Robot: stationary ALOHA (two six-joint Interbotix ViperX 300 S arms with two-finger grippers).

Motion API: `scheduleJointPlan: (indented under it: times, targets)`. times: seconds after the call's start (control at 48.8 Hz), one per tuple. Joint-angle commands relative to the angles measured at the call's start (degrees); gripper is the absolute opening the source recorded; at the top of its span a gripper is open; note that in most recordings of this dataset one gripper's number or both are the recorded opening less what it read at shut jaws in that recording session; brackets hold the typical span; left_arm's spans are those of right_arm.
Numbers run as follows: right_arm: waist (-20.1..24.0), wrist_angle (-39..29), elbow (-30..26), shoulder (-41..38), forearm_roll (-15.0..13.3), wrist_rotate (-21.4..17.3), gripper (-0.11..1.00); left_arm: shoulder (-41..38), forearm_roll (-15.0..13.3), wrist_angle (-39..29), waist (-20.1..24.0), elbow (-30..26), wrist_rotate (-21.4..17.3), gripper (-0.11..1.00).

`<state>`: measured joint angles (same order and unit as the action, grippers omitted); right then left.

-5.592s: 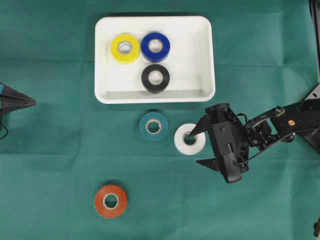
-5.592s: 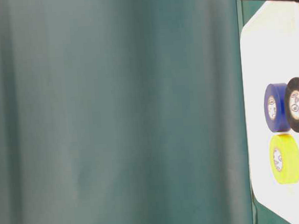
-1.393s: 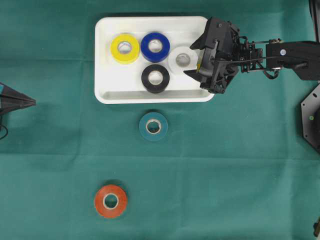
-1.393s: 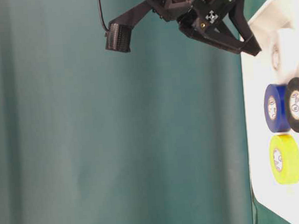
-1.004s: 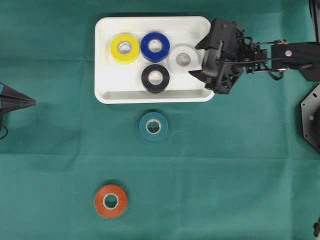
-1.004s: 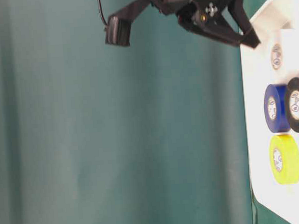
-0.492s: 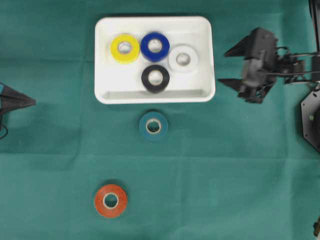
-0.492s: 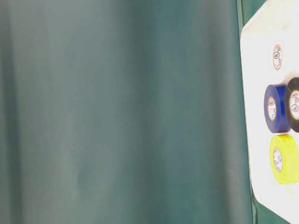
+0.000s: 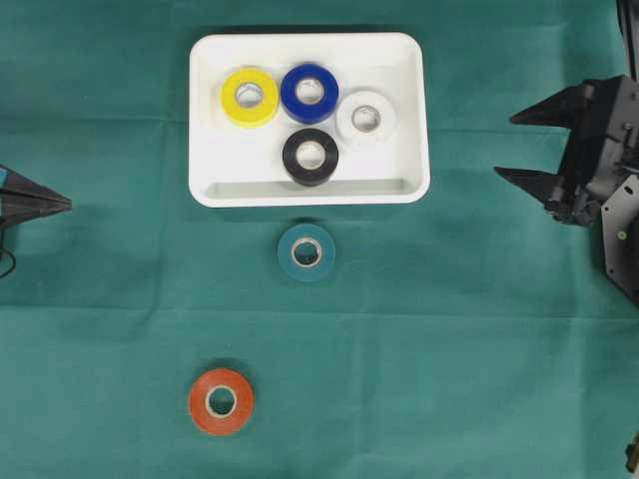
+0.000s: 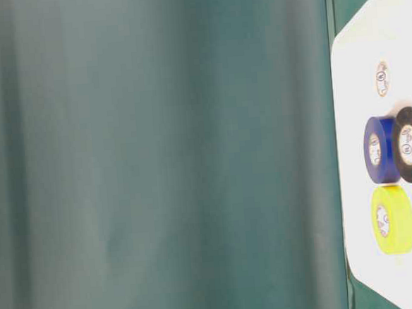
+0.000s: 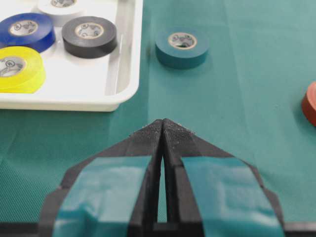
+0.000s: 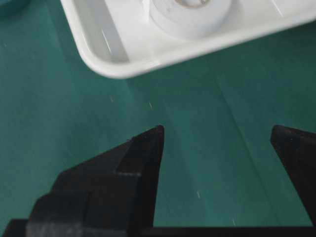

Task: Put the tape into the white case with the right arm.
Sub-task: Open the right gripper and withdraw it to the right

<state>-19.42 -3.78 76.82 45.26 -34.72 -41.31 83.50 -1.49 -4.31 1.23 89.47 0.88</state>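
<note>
- Right gripper (image 9: pixel 519 145), one, all-black with two pointed fingers; jaws spread wide, nothing between them; at the right edge of the overhead view, well apart from the tray, tips pointing towards it
- White case (image 9: pixel 407 90), one, shallow white plastic rectangular tray with rounded corners and raised rim; holds four tape rolls lying flat
- White tape roll (image 9: pixel 366 118), one; inside the case near its right wall, just beside the blue roll
- Blue tape roll (image 9: pixel 310 93), one; yellow tape roll (image 9: pixel 250 96), one, beside it; black tape roll (image 9: pixel 311 157), one, below the blue
- Teal tape roll (image 9: pixel 307 252), one; on the green cloth (image 9: pixel 449 349) near the case's lower rim
- Orange tape roll (image 9: pixel 221 401), one; on the cloth, well apart from the case
- Left gripper (image 11: pixel 162 129), one, black with teal-blue patches; fingers pressed together, holding nothing; at the left edge
</note>
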Motion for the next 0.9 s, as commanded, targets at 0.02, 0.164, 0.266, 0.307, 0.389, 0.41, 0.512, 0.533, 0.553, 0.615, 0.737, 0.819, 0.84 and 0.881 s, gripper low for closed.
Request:
scheduleJointPlan:
  times: [0.02, 0.164, 0.266, 0.307, 0.389, 0.41, 0.512, 0.533, 0.553, 0.615, 0.737, 0.819, 0.84, 0.881]
  targets:
    - [-0.1, -1.7, 0.7, 3.2, 0.2, -0.1, 0.71, -0.5, 0.1, 0.5, 0.1, -0.6, 0.0, 0.00]
    - [-0.1, -2.5, 3.0, 9.1, 0.2, -0.1, 0.71, -0.5, 0.1, 0.5, 0.1, -0.6, 0.0, 0.00]
    - [0.0, -2.7, 3.7, 13.0, 0.2, -0.1, 0.71, -0.4, 0.1, 0.5, 0.1, -0.6, 0.0, 0.00]
    - [0.0, -2.7, 3.9, 14.2, 0.2, -0.1, 0.71, -0.5, 0.1, 0.5, 0.1, -0.7, 0.0, 0.00]
    - [0.2, -2.8, 4.2, 15.9, 0.2, -0.1, 0.71, -0.4, 0.1, 0.5, 0.0, -0.7, 0.0, 0.00]
    - [0.3, -2.7, 4.3, 16.2, 0.2, -0.1, 0.71, -0.5, 0.1, 0.5, 0.1, -0.6, 0.0, 0.00]
    - [0.4, -2.5, 4.2, 15.8, 0.2, -0.1, 0.71, -0.5, 0.1, 0.5, 0.1, -0.6, 0.0, 0.00]
    - [0.5, -2.5, 4.2, 15.6, 0.2, 0.0, 0.71, -0.4, 0.1, 0.5, 0.1, -0.7, 0.0, 0.00]
    - [0.6, -2.4, 4.2, 15.4, 0.2, -0.1, 0.71, -0.5, 0.1, 0.5, 0.1, -0.6, 0.0, 0.00]
    - [1.5, -1.9, 4.1, 14.7, 0.2, -0.1, 0.71, -0.4, 0.1, 0.4, 0.1, -0.6, 0.0, 0.00]
    - [5.4, 0.5, 4.2, 13.2, 0.4, -0.2, 0.71, -0.5, 0.1, 0.5, 0.1, -0.7, 0.0, 0.00]
    - [9.5, 1.8, 4.4, 12.7, 0.4, -0.4, 0.70, -0.5, 0.1, 0.5, 0.1, -0.6, 0.0, 0.00]
    - [11.0, 2.3, 4.3, 12.7, 0.4, -0.5, 0.70, -0.4, 0.0, 0.5, 0.1, -0.7, 0.0, 0.00]
    - [13.1, 2.4, 4.4, 12.6, 0.4, -0.5, 0.70, -0.5, 0.0, 0.5, 0.1, -0.6, 0.0, 0.00]
